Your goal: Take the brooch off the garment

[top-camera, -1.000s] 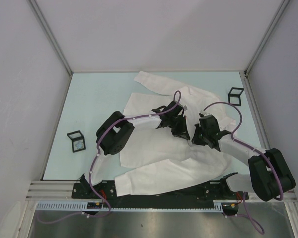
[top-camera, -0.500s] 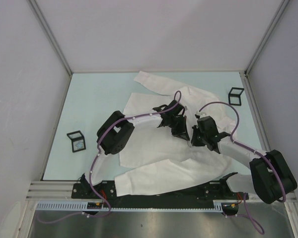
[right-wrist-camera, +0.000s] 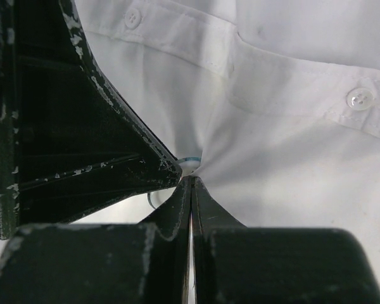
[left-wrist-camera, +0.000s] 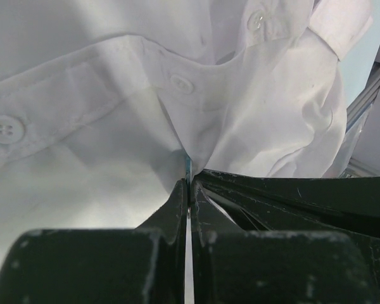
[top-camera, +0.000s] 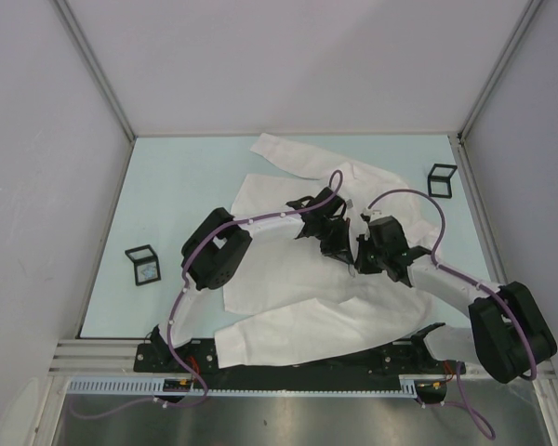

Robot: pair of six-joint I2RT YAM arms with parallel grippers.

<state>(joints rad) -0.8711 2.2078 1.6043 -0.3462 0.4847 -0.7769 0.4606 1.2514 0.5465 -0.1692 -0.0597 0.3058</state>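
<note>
The shirt lies rumpled across the table, one sleeve running along the near edge by the arm bases. Both arms reach over its middle, their tips all but touching at the placket. The left gripper is clenched tight, with cloth puckering up to its tips. The right gripper is clenched likewise, just beside it. Where the tips meet sits the brooch, a small pale bit with a teal rim, on the gathered cloth and mostly hidden. Whether either gripper nips it or only the cloth, I cannot tell. A button shows on the placket beyond. Farther out, a black frame stands on the table left of the shirt, and a second frame stands at the far right
</note>
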